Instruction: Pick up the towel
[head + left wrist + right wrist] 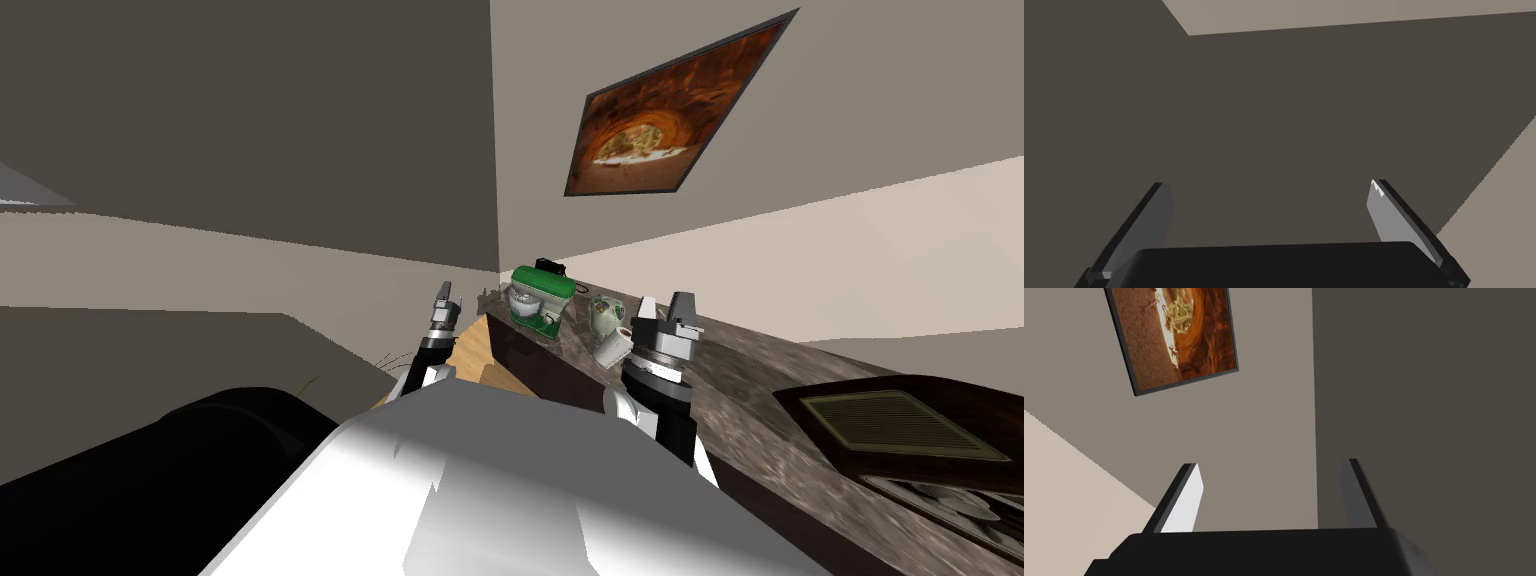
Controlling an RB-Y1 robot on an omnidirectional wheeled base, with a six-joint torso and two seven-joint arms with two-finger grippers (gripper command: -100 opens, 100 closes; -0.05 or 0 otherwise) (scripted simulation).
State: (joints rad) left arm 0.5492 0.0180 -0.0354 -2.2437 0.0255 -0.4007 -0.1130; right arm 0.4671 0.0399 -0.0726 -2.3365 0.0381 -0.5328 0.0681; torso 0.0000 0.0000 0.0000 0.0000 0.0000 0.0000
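Observation:
My left gripper point(443, 300) is raised to the left of a dark stone counter point(740, 400), pointing up toward the wall. Its fingers point(1384, 215) stand apart, so the left gripper point(1269, 184) is open with nothing between them. My right gripper point(668, 308) is held up over the counter, just right of two mugs. In the right wrist view the right gripper point(1271, 463) is likewise open and holds nothing.
A green stand mixer point(540, 298) sits at the counter's far end, with a patterned mug point(604, 315) and a white mug point(612, 347) beside it. A dark cooktop point(900, 425) lies to the right. A wooden cabinet side point(478, 358) drops below the counter's end. A black area point(150, 480) lies at lower left.

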